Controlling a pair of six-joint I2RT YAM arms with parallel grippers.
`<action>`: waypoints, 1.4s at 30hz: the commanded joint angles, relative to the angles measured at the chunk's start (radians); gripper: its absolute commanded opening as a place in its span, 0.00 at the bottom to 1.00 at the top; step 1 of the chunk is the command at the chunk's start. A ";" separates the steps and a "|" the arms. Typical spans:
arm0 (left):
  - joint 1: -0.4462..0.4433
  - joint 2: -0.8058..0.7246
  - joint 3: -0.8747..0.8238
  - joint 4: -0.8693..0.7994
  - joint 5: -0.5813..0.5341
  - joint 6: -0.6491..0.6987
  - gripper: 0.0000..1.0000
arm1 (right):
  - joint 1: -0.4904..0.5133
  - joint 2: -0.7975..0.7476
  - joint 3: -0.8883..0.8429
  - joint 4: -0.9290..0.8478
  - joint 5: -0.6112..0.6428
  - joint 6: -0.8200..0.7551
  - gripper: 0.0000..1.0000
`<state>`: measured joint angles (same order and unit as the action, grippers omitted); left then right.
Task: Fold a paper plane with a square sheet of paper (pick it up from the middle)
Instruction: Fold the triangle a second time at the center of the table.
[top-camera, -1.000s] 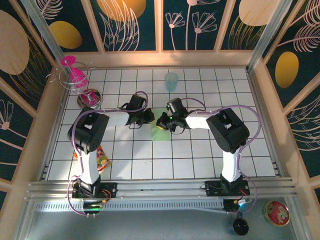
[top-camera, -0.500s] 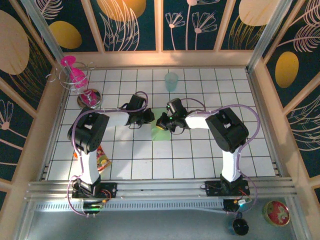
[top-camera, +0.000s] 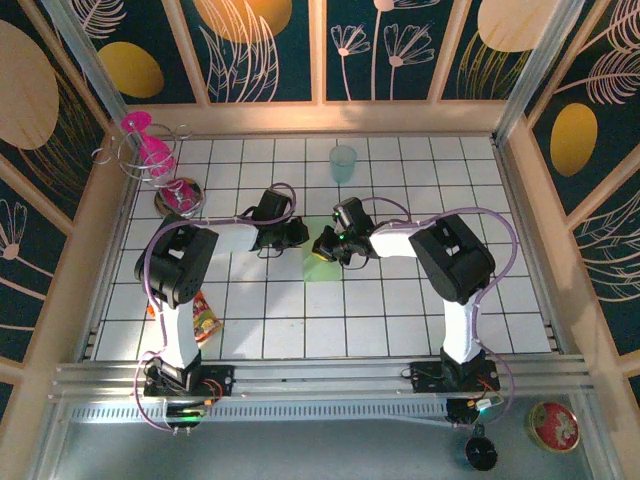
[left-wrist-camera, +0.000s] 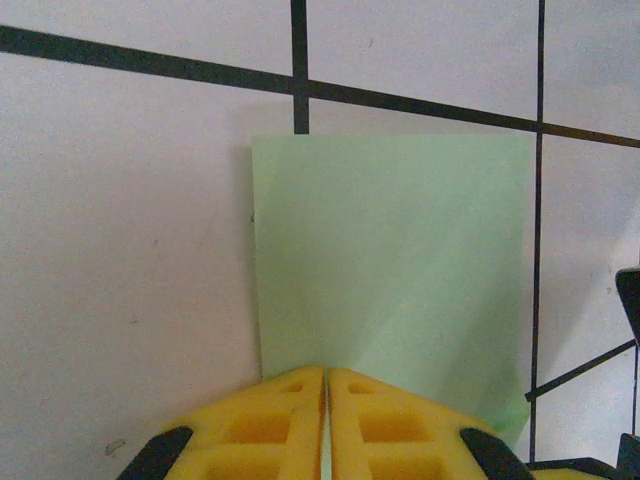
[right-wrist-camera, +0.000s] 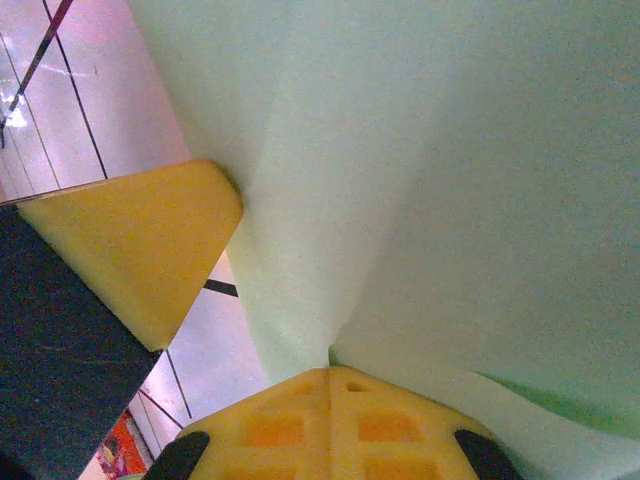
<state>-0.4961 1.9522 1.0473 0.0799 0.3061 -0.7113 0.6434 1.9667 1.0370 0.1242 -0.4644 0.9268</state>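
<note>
the white tiled surface (top-camera: 400, 320) with black grid lines takes up most of the top view. on it the left arm (top-camera: 180, 260) and the right arm (top-camera: 455, 255) bend inward from the near edge and meet close to the middle.

between them lies the green sheet of paper (top-camera: 322, 268), near the centre of the surface. its near part is flat on the tiles and its far edge is lifted where the arms meet. in the left wrist view the sheet (left-wrist-camera: 400, 260) is an upright rectangle with a faint slanted crease running from the fingertips.

the left claw (left-wrist-camera: 327, 375) has its yellow fingers pressed together, holding nothing. the right claw (right-wrist-camera: 330, 372) is closed tight on the sheet (right-wrist-camera: 450, 150), which buckles up around its tips. one finger of the left claw (right-wrist-camera: 140, 250) touches the sheet just beside it.

a pale teal cup (top-camera: 343, 163) stands upright toward the far edge, well apart from the sheet. a small colourful packet (top-camera: 205, 318) lies by the left arm.
</note>
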 joint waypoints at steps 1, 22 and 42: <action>0.001 -0.014 -0.024 -0.034 0.011 -0.013 0.11 | 0.009 0.023 0.020 -0.015 0.012 0.010 0.00; 0.042 -0.232 -0.107 -0.033 -0.105 -0.086 0.30 | 0.008 0.028 0.017 -0.031 0.015 0.026 0.33; 0.037 -0.271 -0.191 0.045 0.076 -0.130 0.10 | 0.000 0.018 -0.002 -0.059 0.033 0.009 0.26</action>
<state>-0.4538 1.6997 0.8730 0.0853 0.3279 -0.8211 0.6441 1.9644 1.0512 0.1242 -0.4660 0.9443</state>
